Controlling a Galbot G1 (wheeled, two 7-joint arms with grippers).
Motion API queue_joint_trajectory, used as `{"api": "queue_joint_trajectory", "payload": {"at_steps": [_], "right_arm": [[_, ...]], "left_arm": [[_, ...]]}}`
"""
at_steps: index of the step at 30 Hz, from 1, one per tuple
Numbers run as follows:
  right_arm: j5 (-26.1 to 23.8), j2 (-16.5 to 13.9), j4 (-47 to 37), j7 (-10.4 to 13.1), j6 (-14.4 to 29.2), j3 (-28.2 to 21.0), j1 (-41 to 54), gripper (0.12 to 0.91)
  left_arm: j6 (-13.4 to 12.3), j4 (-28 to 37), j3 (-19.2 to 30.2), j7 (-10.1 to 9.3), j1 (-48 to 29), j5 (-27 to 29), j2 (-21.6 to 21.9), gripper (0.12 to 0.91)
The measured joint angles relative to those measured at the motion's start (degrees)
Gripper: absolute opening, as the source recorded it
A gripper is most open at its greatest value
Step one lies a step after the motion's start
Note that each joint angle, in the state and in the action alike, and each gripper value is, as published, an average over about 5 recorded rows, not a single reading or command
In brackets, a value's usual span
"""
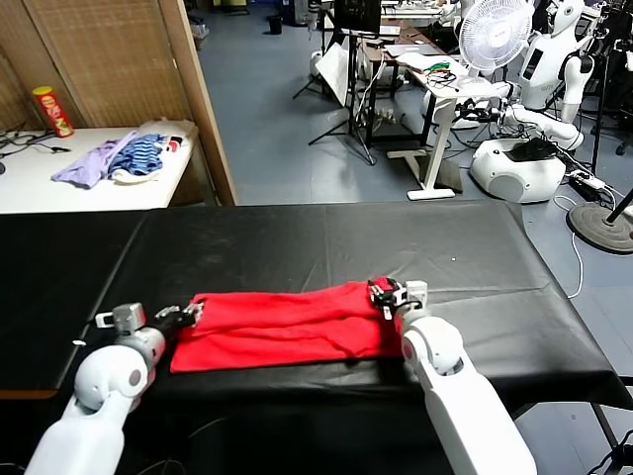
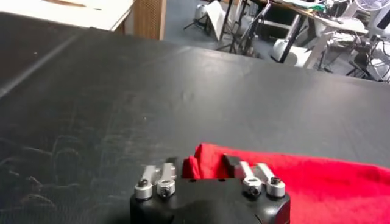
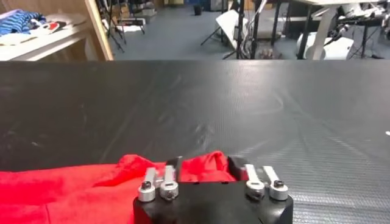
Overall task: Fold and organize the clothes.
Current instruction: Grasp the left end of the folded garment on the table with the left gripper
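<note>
The red T-shirt (image 1: 282, 325) lies folded into a long band across the black table (image 1: 326, 242), near its front edge. At the band's left end my left gripper (image 1: 194, 313) is closing on a bunch of the red cloth (image 2: 204, 163), which bulges up between its black fingers (image 2: 231, 162). My right gripper (image 1: 385, 293) is closing on the band's far right corner, and a ridge of red fabric (image 3: 201, 165) lies between its fingers (image 3: 236, 163). The shirt's print and tag are hidden.
A white side table (image 1: 89, 183) at the back left carries lilac and blue-striped garments (image 1: 119, 158) and a red can (image 1: 51, 111). Beyond the black table stand a fan (image 1: 493, 35), stands, cables and other robots (image 1: 554, 59). A wooden screen (image 1: 119, 59) rises at the back left.
</note>
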Motion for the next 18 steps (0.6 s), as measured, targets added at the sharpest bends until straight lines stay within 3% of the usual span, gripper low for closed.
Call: {"api": "queue_joint_trajectory", "payload": {"at_steps": [4,7,11,15,18], "right_arm": [[-1.11,0.80,0.75,1.51,1.57,0.12,-1.49,0.146],[-1.52,1.10,1.53,2.02,1.82,0.33,-2.67,0.146],[-1.43,0.87,2.65,0.56,1.87,0.86,-4.05,0.153],[-1.24,0.12,3.93,-1.39,1.86,1.56,-5.09,0.291],[-0.92,-0.75,5.51,-2.23,1.87,2.38,-5.99,0.440]], "left_arm": [[-3.42,0.66,0.41,0.37,0.15,6.42,-1.04,0.130],[-4.07,0.83,0.44,0.46,0.09,9.24,-1.56,0.128],[-4.16,0.39,0.33,1.30,0.47,11.25,-1.81,0.128],[-4.86,-0.39,-0.22,2.36,1.01,11.58,-1.85,0.156],[-5.06,-1.17,-0.92,2.74,1.57,10.60,-1.49,0.277]]}}
